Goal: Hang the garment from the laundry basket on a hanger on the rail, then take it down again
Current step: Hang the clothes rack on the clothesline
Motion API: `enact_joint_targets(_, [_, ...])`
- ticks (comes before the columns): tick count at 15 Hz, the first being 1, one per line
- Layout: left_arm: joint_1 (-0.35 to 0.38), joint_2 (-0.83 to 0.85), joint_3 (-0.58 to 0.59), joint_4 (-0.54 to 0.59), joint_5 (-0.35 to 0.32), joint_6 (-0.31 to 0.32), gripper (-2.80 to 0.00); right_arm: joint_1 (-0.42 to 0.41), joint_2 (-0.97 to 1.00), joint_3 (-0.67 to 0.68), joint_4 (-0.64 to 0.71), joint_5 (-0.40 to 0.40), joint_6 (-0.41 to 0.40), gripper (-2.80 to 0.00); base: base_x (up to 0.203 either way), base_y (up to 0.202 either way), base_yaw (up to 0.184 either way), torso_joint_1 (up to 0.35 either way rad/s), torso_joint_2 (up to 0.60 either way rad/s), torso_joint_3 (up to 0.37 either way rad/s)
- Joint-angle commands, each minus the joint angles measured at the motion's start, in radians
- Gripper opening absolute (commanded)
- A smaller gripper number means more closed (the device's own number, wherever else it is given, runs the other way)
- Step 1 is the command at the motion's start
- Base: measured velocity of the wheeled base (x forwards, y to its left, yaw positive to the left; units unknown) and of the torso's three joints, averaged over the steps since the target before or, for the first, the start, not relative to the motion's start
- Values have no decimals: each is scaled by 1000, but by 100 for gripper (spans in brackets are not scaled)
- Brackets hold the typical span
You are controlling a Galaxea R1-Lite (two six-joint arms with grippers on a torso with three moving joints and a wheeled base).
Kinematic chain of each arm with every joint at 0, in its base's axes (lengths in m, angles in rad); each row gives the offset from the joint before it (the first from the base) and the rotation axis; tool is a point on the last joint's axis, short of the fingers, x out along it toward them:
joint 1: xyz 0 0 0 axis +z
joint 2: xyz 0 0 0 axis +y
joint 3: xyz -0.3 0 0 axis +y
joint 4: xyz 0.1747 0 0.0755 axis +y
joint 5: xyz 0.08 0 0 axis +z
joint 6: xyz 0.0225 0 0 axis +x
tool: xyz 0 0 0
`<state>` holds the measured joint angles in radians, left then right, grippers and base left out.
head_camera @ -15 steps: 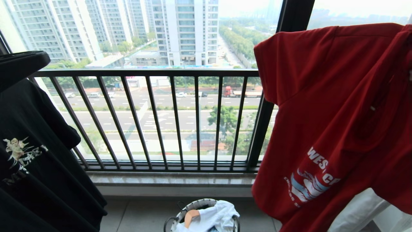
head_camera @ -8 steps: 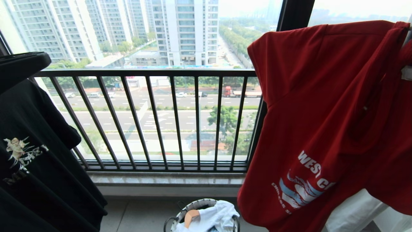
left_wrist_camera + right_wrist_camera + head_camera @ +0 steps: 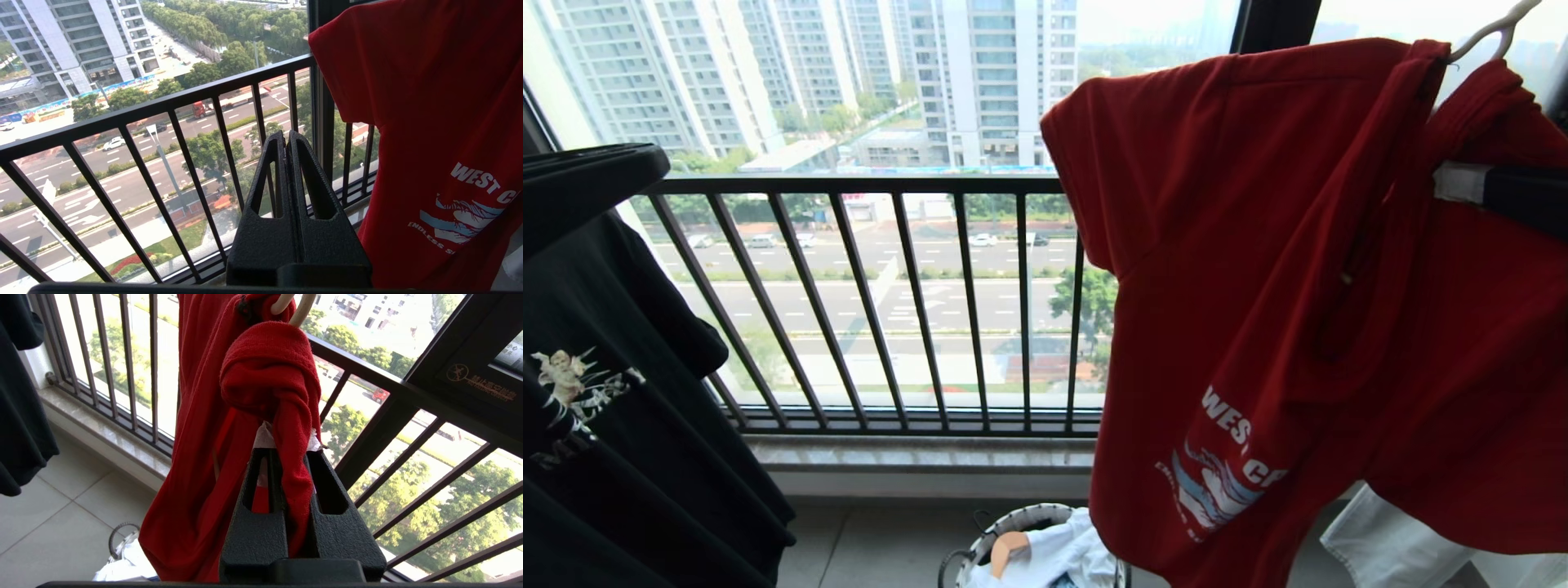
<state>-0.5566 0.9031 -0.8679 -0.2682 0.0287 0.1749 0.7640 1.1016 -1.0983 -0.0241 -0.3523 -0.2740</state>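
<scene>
- Hanging at the right of the head view, the red T-shirt (image 3: pixel 1258 269) drapes from a cream-white hanger (image 3: pixel 1494 28), whose hook shows only at the top right corner; the rail is out of sight.
- The right gripper (image 3: pixel 286 457) reaches in from the right edge of the head view, its jaws pinching a bunched fold of the red T-shirt just below the hanger's wire; white tape wraps the fingertips (image 3: pixel 263 437).
- The left gripper (image 3: pixel 286 136) is held apart from the shirt, facing the black balustrade (image 3: pixel 890 302), with its jaws pressed together on nothing.
- The shirt's white and blue chest print (image 3: pixel 1225 474) faces the head camera low on the cloth, which is twisted rather than flat.
- The laundry basket (image 3: pixel 980 547) stands on the tiled floor at the bottom of the head view, just beside the shirt's hem, holding white cloth (image 3: pixel 1070 551) and a light wooden hanger tip (image 3: pixel 1010 549).
- A black T-shirt (image 3: pixel 621 392) with a pale graphic hangs at the left, well apart from the red one.
</scene>
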Motion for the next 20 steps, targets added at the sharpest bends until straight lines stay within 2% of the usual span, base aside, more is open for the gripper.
enact_joint_targets(1, [0, 16, 3, -2, 0, 3, -280, 109, 80, -1, -93, -115, -2, -280, 0, 0, 0, 0, 0, 0])
enact_joint_targets(3, [0, 28, 5, -2, 0, 3, -280, 160, 148, -2, -188, -195, -5, -280, 0, 0, 0, 0, 0, 0])
enact_joint_targets(5, [0, 30, 9, -3, 0, 6, -280, 176, 195, -2, -244, -232, -5, -280, 0, 0, 0, 0, 0, 0])
enact_joint_targets(10, [-1, 25, 10, -3, -1, 15, -280, 179, 278, -53, -275, -244, -6, -280, 0, 0, 0, 0, 0, 0])
enact_joint_targets(20, [0, 0, 7, -5, 0, 15, -280, 196, 383, -179, -275, -334, -45, -280, 0, 0, 0, 0, 0, 0])
